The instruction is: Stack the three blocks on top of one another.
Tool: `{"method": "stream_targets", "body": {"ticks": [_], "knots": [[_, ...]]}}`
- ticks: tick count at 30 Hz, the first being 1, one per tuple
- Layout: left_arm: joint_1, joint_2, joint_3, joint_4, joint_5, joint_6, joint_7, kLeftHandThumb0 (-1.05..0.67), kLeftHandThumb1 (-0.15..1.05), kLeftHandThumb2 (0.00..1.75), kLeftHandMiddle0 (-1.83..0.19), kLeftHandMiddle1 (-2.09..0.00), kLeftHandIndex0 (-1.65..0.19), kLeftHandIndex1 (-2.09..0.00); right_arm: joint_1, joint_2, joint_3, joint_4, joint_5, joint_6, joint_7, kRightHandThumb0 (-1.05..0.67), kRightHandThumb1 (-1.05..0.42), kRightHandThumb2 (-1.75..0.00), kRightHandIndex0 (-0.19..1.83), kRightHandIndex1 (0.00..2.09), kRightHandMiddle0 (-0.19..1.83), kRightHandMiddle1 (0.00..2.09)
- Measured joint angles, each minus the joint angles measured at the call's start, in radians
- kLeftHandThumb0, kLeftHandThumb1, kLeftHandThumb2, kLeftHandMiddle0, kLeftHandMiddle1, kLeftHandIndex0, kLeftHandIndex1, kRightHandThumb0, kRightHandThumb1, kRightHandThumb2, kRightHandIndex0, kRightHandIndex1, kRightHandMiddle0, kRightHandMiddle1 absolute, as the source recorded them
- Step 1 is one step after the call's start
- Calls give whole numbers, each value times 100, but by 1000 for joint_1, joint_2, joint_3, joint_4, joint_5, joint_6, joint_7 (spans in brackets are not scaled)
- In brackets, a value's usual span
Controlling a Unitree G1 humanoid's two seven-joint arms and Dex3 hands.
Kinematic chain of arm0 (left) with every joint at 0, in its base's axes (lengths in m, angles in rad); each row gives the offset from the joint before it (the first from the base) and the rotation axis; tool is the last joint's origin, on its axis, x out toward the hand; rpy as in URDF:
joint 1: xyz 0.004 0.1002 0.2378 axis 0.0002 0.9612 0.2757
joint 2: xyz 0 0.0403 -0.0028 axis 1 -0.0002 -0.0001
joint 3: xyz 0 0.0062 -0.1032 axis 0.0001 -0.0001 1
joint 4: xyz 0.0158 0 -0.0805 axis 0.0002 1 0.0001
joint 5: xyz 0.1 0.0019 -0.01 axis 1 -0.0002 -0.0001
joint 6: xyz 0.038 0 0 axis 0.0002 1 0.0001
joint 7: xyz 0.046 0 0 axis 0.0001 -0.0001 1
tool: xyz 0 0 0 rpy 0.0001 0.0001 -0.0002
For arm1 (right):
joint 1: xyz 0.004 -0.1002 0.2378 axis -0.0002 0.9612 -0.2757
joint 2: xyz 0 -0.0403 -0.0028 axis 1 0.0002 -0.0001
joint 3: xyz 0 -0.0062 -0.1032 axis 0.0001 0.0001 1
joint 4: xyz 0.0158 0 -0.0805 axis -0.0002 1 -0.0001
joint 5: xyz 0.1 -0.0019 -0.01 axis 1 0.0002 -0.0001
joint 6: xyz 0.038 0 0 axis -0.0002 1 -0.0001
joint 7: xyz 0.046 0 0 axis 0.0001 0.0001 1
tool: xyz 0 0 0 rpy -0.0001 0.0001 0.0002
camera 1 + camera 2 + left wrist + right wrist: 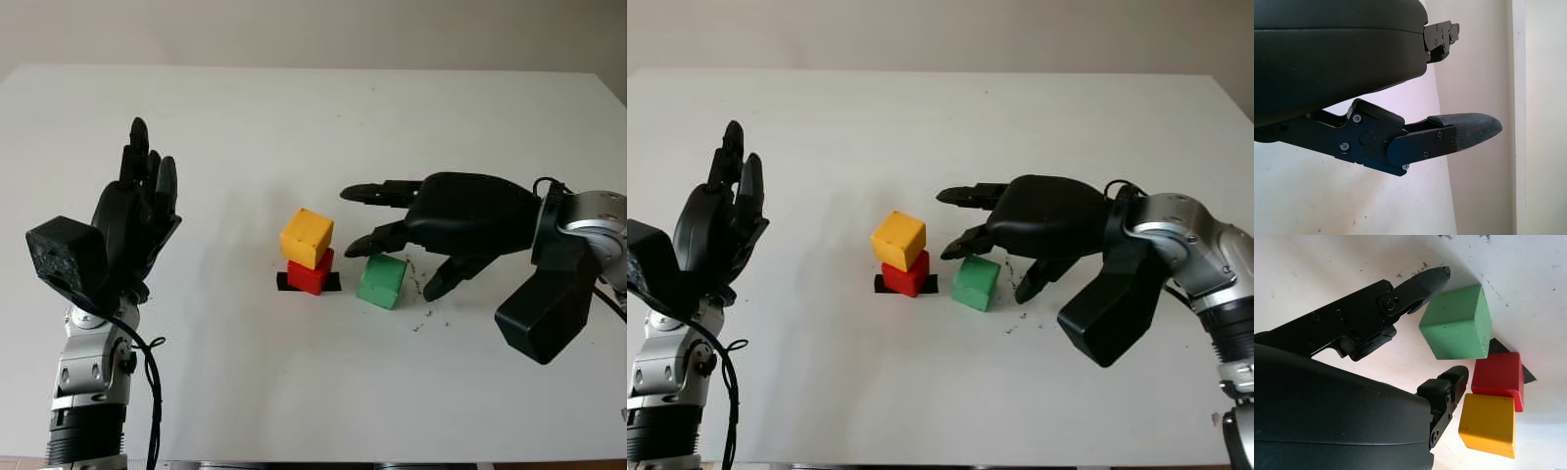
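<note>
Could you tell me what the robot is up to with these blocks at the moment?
It is stacking blocks. The yellow block already sits on the red block, over a black marker. The right hand, open, hovers around the green block on the white table, without gripping it. The left hand is raised at the left, open.

White table under even light; pale beige wall behind.

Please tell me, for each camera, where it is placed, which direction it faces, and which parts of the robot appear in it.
Left and right eye views: on the head, facing forward and down at the white table; both hands show.
Left wrist view: beside the open left hand, raised left of the blocks.
Right wrist view: beside the open right hand, over the green block.
Shared: green block, yellow block on red block.
</note>
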Motion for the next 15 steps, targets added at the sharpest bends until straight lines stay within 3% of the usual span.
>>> {"method": "stream_targets", "body": {"ticks": [15], "knots": [[5, 3, 0, -2, -1, 3, -8, -82, 105, 59, 19, 0, 19, 0, 5, 30, 20, 93, -25, -67, -83, -50, -84, -7, 8, 7, 69, 17]]}}
